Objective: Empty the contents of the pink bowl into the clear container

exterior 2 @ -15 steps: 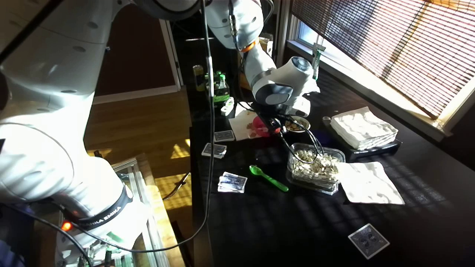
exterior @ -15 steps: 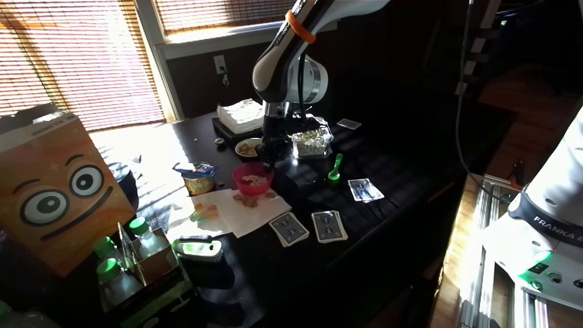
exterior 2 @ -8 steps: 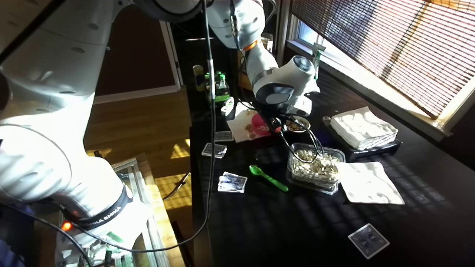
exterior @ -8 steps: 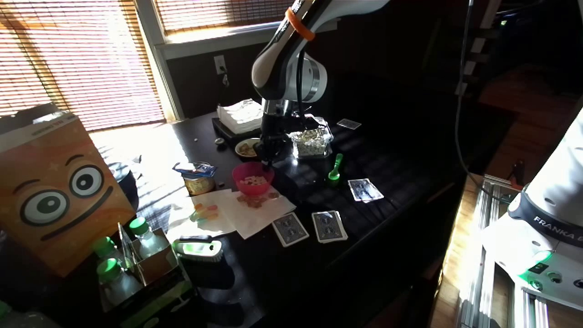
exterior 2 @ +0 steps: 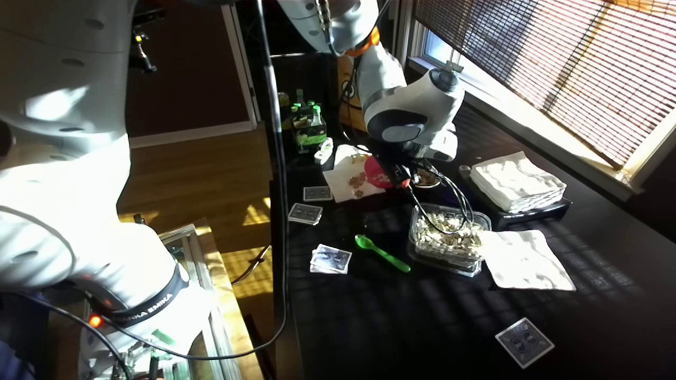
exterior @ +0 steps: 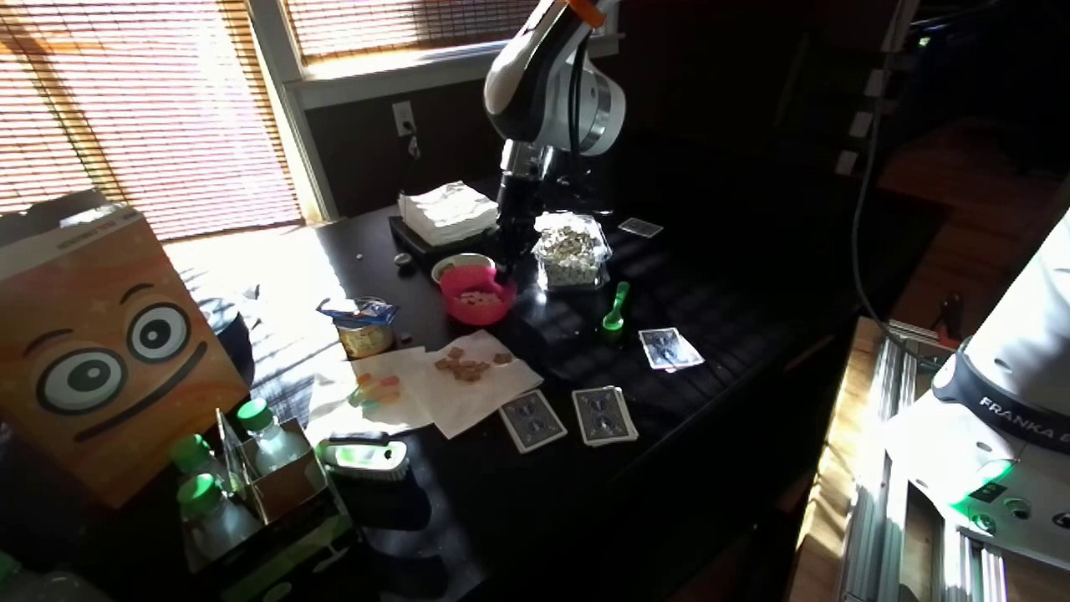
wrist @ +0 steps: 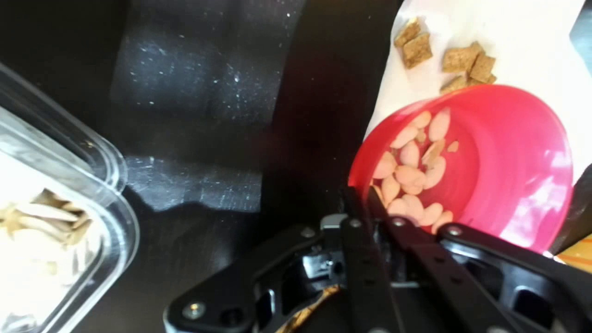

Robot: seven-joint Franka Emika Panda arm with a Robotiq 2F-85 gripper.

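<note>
- Wrist view: only here do we resolve, one by one, the pale ovals [wrist: 409, 177] lying in the pink bowl [wrist: 513, 138]. Of the clear container [wrist: 122, 231] we see just a rounded corner, at the left.
- In an exterior view we have the whole of the clear container, upright on the surface [exterior 2: 422, 316] and heaped with whitish pieces [exterior 2: 457, 244], a white sheet [exterior 2: 528, 264] beside it.
- In an exterior view alone we find a round tin [exterior: 365, 340] topped by a blue packet [exterior: 359, 312].
- Pink bowl: vivid magenta, smooth and round, its inner wall glossy where sunlight strikes. We note the pale ovals gathered toward the pincer's side of its floor.
- Position: in both exterior views we see the pink bowl apart from the clear container and apparently raised above the surface; in the wrist view it overlaps white paper [wrist: 508, 41] bearing brown squares [wrist: 460, 60].
- Pincer [wrist: 361, 193]: we see its two fingers drawn nearly together, clenched on the pink bowl's rim with the thin wall between them. Whether the fingertips also touch the nearest pale ovals, we cannot tell.
</note>
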